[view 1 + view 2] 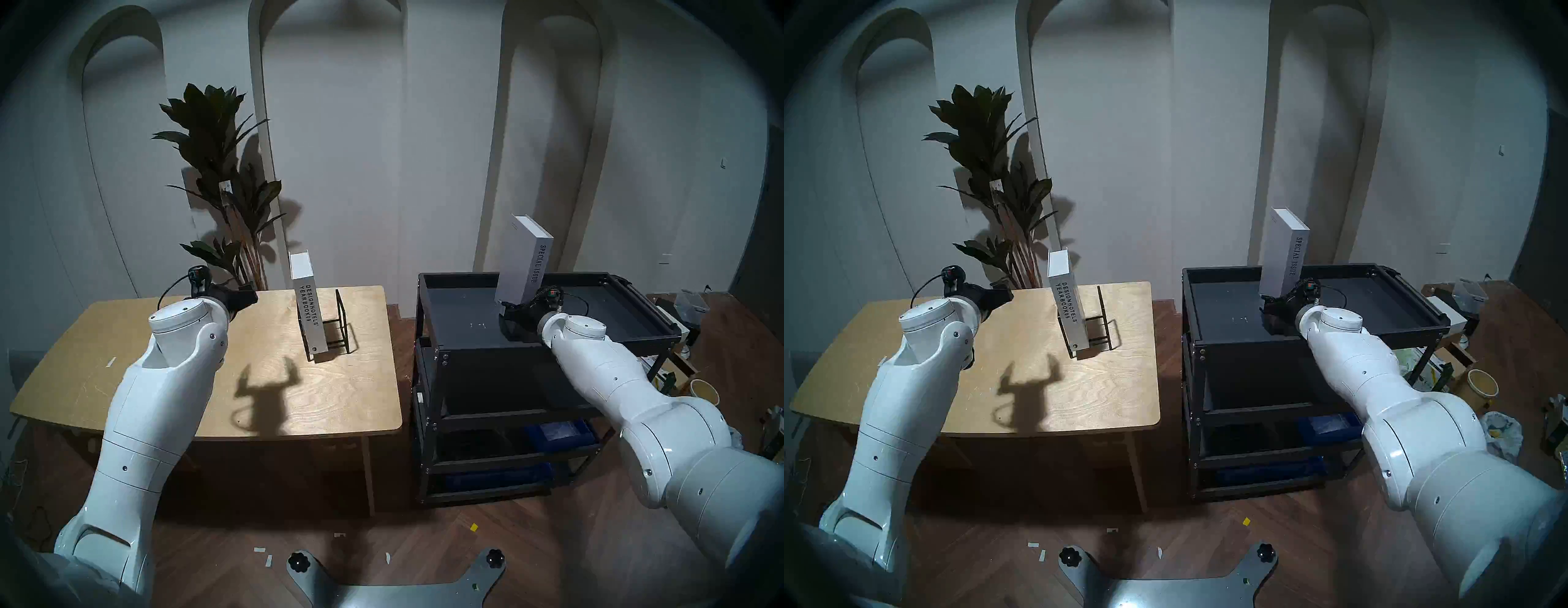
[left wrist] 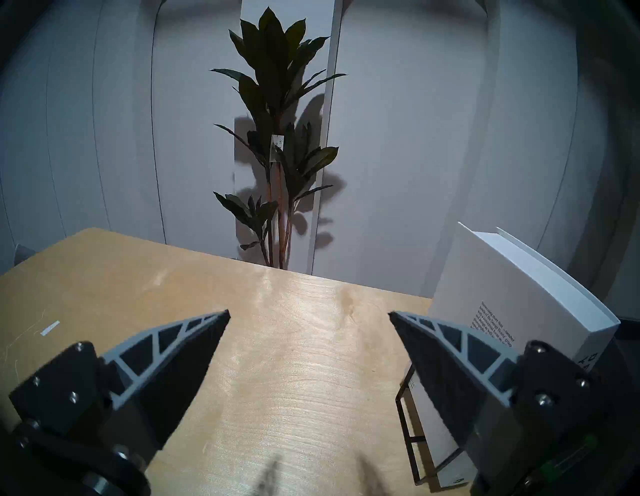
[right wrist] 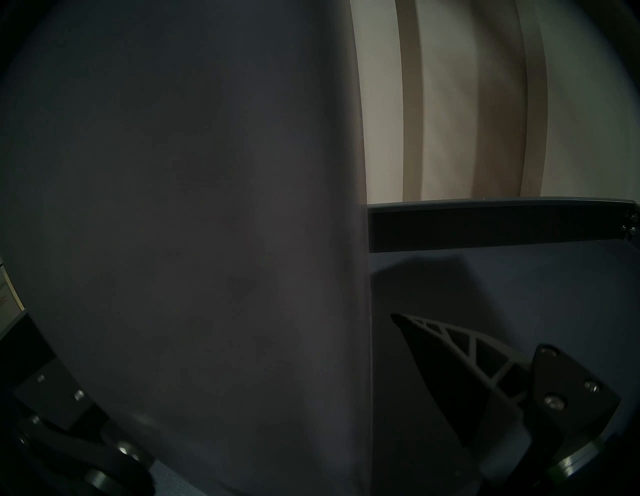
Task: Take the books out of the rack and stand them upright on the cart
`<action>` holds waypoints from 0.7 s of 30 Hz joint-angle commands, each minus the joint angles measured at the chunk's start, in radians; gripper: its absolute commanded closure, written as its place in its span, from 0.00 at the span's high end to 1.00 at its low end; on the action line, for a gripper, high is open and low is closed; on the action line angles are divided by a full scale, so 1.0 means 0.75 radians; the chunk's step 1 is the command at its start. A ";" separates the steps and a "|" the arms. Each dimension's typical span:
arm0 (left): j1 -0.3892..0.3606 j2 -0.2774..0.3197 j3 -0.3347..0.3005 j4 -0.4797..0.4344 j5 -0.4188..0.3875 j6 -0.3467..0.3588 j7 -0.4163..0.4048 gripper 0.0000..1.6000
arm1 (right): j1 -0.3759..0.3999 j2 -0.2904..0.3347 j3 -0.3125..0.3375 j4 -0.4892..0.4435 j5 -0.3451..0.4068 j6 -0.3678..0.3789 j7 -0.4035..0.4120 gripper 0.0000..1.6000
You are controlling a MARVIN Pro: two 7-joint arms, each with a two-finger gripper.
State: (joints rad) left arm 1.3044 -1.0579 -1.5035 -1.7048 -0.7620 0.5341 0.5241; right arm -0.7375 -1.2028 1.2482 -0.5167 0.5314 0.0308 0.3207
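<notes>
- Left pincer [image 2: 308, 313] hangs spread and empty over the worktop [image 1: 360, 382], left of centre.
- Shorter book [image 1: 312, 316] stands in the rack [image 1: 341, 316], mid-frame, leaning slightly left.
- Right pincer [image 1: 509, 309], spread, brackets the taller book's [image 1: 524, 263] foot; its visible finger [image 3: 450, 374] stands clear of the cover.
- Taller book stands upright on the cart's [image 1: 466, 278] top tray, right of centre.

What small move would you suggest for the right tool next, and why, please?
Probably draw the right tool straight back off the SPECIAL ISSUE book: it stands on the cart, on the top tray, and the visible finger is clear of its cover, jaws open. The DESIGN HOTELS book is in the rack.
</notes>
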 commanded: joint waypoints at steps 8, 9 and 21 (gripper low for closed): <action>-0.006 0.009 -0.016 -0.019 0.004 -0.034 -0.023 1.00 | 0.137 -0.029 0.025 -0.135 0.011 -0.052 -0.003 1.00; -0.005 0.009 -0.017 -0.019 0.004 -0.036 -0.025 1.00 | 0.141 -0.027 0.026 -0.139 0.011 -0.051 -0.004 1.00; 0.005 0.011 -0.021 -0.017 0.005 -0.051 -0.044 1.00 | 0.141 -0.024 0.036 -0.137 0.020 -0.067 -0.004 1.00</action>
State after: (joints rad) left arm 1.3178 -1.0542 -1.5101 -1.7040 -0.7610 0.5110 0.4968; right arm -0.7374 -1.2054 1.2578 -0.5134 0.5437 0.0308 0.3181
